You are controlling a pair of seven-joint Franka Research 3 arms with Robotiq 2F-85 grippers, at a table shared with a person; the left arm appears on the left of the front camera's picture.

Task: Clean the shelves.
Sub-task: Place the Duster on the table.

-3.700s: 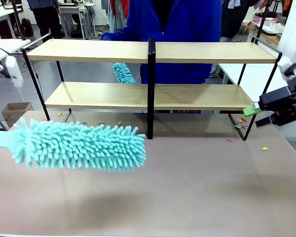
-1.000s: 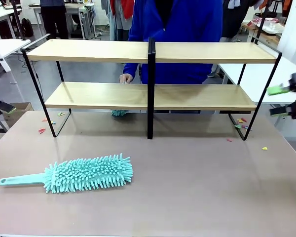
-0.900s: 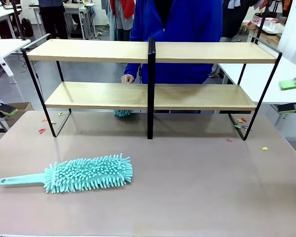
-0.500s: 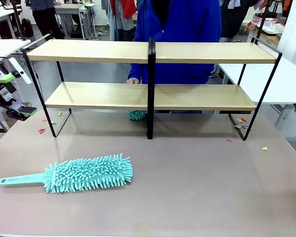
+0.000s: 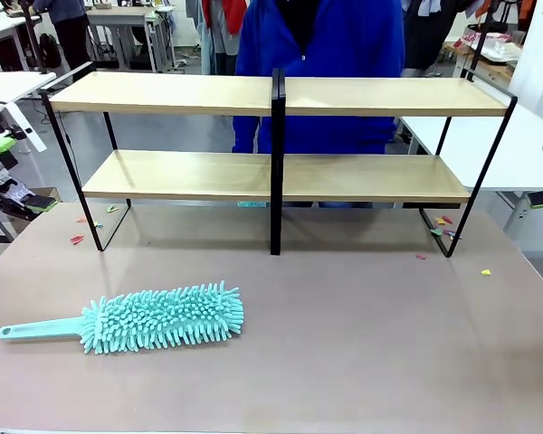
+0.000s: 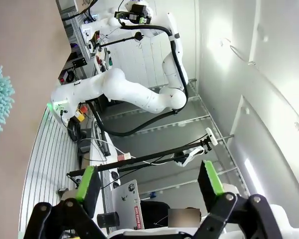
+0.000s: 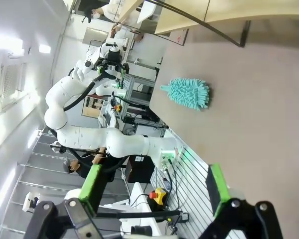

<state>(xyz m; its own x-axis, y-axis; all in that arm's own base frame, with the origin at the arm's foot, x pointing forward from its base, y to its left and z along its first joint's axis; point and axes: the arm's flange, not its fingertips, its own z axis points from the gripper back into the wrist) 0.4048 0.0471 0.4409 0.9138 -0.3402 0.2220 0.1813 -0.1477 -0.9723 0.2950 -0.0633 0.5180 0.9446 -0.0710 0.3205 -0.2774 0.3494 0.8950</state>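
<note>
Two light-wood shelves in a black frame stand along the counter's far edge. The fluffy turquoise duster has been left near the front-left corner; left hand and right hand, both wide and empty, have withdrawn, suggesting dusting is finished.

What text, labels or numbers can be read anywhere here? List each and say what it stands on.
None can be read.
Red and white sticker on equipment behind the left gripper: print too small and turned sideways.
Duster, shelves and table: no print on them.
</note>
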